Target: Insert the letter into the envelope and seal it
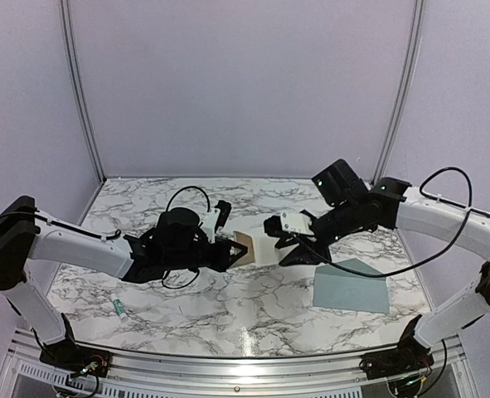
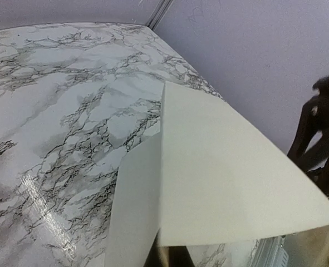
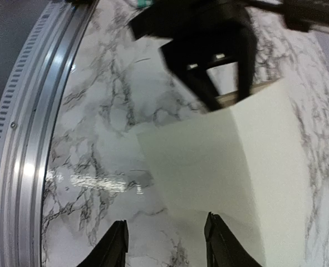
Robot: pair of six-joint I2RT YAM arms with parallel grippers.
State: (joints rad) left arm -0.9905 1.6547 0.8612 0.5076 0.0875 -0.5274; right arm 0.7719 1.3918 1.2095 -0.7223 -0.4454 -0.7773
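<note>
Over the table (image 1: 137,207), left claw (image 1: 236,253) pinches letter (image 1: 261,249), right claw (image 3: 167,240) half-open

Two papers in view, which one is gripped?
The cream letter, folded and pinched in the left pincer. The blue-grey envelope lies flat and untouched off to the side.

Marble table (image 1: 228,311) bears a blue-grey envelope (image 1: 351,286); a small tube (image 1: 121,308).

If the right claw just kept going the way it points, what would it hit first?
Probably the letter, folded cream paper the left gripper holds just ahead of the right gripper; how near is hard to judge.
</note>
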